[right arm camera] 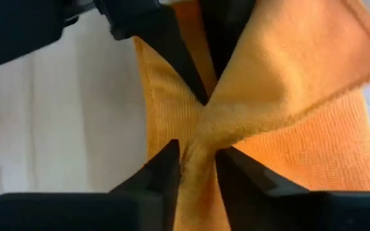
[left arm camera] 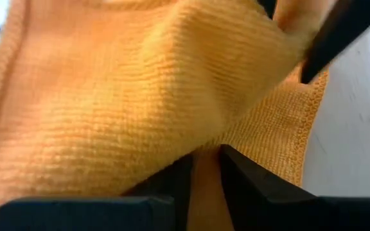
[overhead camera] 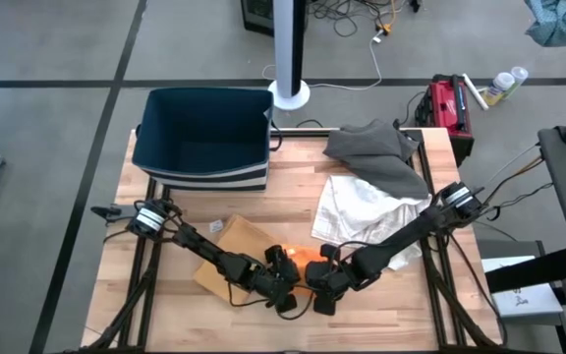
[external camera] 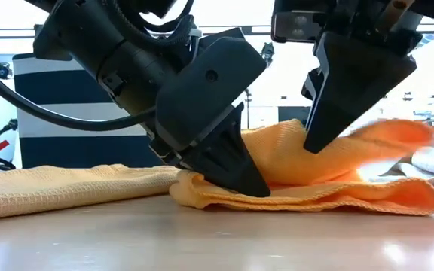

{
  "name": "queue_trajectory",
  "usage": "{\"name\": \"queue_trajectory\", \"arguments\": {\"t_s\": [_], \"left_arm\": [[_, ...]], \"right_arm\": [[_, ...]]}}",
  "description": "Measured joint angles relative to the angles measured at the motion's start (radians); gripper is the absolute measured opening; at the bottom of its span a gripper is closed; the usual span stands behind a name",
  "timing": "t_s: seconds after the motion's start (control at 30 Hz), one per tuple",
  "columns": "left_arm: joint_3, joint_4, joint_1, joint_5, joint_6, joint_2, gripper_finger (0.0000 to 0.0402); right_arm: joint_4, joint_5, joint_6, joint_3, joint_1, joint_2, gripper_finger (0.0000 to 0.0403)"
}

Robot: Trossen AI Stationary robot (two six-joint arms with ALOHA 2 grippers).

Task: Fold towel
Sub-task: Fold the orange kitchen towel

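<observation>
1. Orange towel [external camera: 337, 169]: lying bunched near the front edge of the wooden table [overhead camera: 293, 167], between the two grippers. In the low view, folded layers are stacking at the right while a separate tan cloth is lying flat on the tabletop to the left.

2. Left gripper [external camera: 236, 169]: pressing down at the left end of the bunch, jaws narrowly parted and pinching a ridge of orange cloth, as the left wrist view is showing fabric running between its fingers [left arm camera: 243, 176].

3. Right gripper [external camera: 319, 135]: standing just beside the left one, over the middle of the bunch. Its fingers [right arm camera: 166, 170] are flanking a thin gather of cloth with a narrow gap; whether they are gripping or letting go cannot be told.

4. Governing relation: both grippers are meeting at one spot on the towel, with a separate tan cloth lying on the left arm's side. Judgement: the left arm is nearer that cloth.

5. Surface: pale wood planks, also carrying a white cloth [overhead camera: 357, 211], a grey cloth [overhead camera: 376, 147] and a dark bin [overhead camera: 202, 138] well behind the work.

6. Room: grey floor, cables and a white pole base beyond the table.
</observation>
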State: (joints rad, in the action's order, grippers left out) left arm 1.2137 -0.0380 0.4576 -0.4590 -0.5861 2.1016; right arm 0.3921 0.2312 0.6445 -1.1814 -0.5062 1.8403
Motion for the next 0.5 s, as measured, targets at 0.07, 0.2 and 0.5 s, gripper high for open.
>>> {"name": "queue_trajectory", "arguments": {"t_s": [0.07, 0.2, 0.5], "left_arm": [[0.0, 0.001, 0.0, -0.006, 0.002, -0.004, 0.0075], [0.0, 0.005, 0.0, -0.014, 0.004, -0.006, 0.0075], [0.0, 0.005, 0.0, -0.026, 0.005, -0.006, 0.0075]], "right_arm": [[0.003, -0.008, -0.018, -0.011, -0.004, -0.006, 0.0123], [0.051, -0.01, -0.047, -0.056, -0.012, -0.042, 0.0163], [0.196, 0.09, -0.008, -0.106, -0.019, -0.096, 0.0196]]}}
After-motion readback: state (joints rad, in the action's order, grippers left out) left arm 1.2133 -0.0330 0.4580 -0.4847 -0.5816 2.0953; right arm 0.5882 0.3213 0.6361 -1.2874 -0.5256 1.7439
